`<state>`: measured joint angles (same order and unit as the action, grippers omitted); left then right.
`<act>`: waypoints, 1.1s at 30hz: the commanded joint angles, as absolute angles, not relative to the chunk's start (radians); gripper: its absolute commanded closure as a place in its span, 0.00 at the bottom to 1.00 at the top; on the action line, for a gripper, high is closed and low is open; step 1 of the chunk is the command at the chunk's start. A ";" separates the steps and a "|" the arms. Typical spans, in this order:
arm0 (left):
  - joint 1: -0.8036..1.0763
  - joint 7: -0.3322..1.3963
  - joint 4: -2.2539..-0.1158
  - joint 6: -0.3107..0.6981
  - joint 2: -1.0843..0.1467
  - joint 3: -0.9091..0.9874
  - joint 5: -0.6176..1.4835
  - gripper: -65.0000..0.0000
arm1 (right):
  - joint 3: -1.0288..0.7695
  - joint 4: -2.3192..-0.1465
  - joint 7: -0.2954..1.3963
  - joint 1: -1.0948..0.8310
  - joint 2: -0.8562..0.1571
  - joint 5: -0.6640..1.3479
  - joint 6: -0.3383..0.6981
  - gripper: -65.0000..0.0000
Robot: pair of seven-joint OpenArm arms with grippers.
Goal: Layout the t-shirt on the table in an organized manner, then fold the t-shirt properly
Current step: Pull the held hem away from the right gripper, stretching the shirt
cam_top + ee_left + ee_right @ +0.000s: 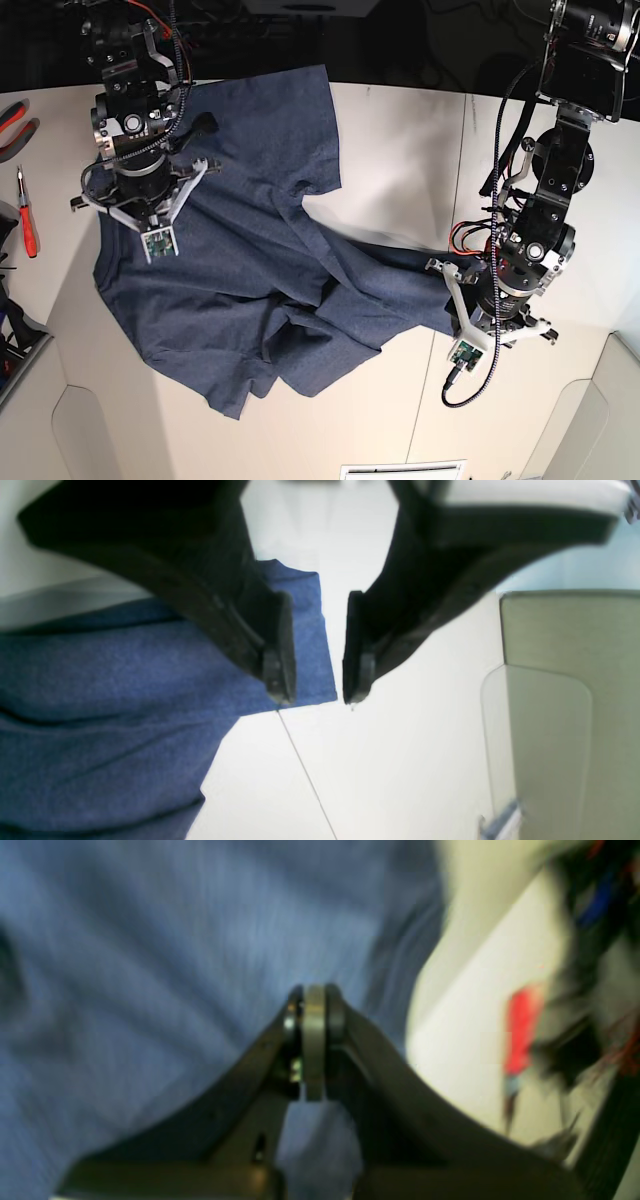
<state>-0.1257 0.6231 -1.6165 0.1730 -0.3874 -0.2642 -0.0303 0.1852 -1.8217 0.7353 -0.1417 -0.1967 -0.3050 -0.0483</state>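
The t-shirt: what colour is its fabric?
Heathered navy-blue t-shirt, plain on the visible side; the base view shows it best.

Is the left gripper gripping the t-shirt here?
Apart. In the left wrist view the left gripper has open jaws with the t-shirt corner showing between them, unpinched.

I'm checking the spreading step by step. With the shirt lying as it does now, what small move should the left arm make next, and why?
Probably lower the left gripper onto the t-shirt corner and close on it. Its jaws stand apart with nothing in their grip, and the t-shirt corner lies flat on the table below them. The bunched middle still needs spreading.
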 commanded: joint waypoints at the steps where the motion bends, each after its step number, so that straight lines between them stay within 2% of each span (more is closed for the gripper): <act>1: -0.150 0.599 -1.608 0.169 -0.386 -0.258 -0.033 0.73 | 0.183 -1.853 0.706 -0.135 -0.199 -0.310 -0.060 1.00; 5: -0.166 0.578 -1.505 0.177 -0.367 -0.258 -0.020 0.73 | 0.183 -1.845 0.669 -0.091 -0.199 -0.289 -0.075 1.00; 9: -0.221 0.549 -1.407 0.176 -0.344 -0.258 -0.015 0.72 | 0.182 -1.700 0.653 0.008 -0.199 -0.258 -0.075 1.00; 10: -0.242 0.543 -1.386 0.176 -0.336 -0.258 -0.013 0.70 | 0.182 -1.645 0.651 0.039 -0.199 -0.252 -0.075 1.00; 13: -0.302 0.514 -1.320 0.176 -0.312 -0.258 -0.015 0.51 | 0.183 -1.472 0.651 0.126 -0.197 -0.237 -0.074 1.00; 14: -0.323 0.509 -1.291 0.176 -0.307 -0.258 -0.014 0.49 | 0.183 -1.419 0.652 0.152 -0.196 -0.234 -0.075 1.00; 19: -0.446 0.469 -1.063 0.165 -0.287 -0.258 0.006 0.49 | 0.183 -1.242 0.651 0.213 -0.182 -0.234 -0.067 1.00; 22: -0.542 0.434 -0.859 0.134 -0.279 -0.258 0.035 0.49 | 0.183 -1.211 0.651 0.209 -0.182 -0.235 -0.047 1.00; 26: -0.645 0.381 -0.638 0.153 -0.277 -0.258 0.131 0.50 | 0.183 -1.209 0.651 0.202 -0.179 -0.218 -0.045 1.00; 28: -0.663 0.369 -0.592 0.178 -0.277 -0.258 0.158 0.56 | 0.183 -1.209 0.651 0.202 -0.173 -0.218 -0.046 1.00; 29: -0.662 0.362 -0.588 0.178 -0.277 -0.258 0.161 0.64 | 0.183 -1.209 0.651 0.203 -0.170 -0.218 -0.046 1.00; 32: -0.653 0.359 -0.588 0.178 -0.277 -0.258 0.163 1.00 | 0.183 -1.208 0.651 0.202 -0.160 -0.217 -0.045 1.00; 33: -0.650 0.360 -0.590 0.178 -0.278 -0.258 0.169 1.00 | 0.183 -1.208 0.651 0.202 -0.155 -0.217 -0.045 1.00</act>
<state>-0.6151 0.3763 -0.5755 0.1768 -0.2687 -0.2607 0.1680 0.1841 -1.2022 0.6434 0.1917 -0.1581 -0.2287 -0.0521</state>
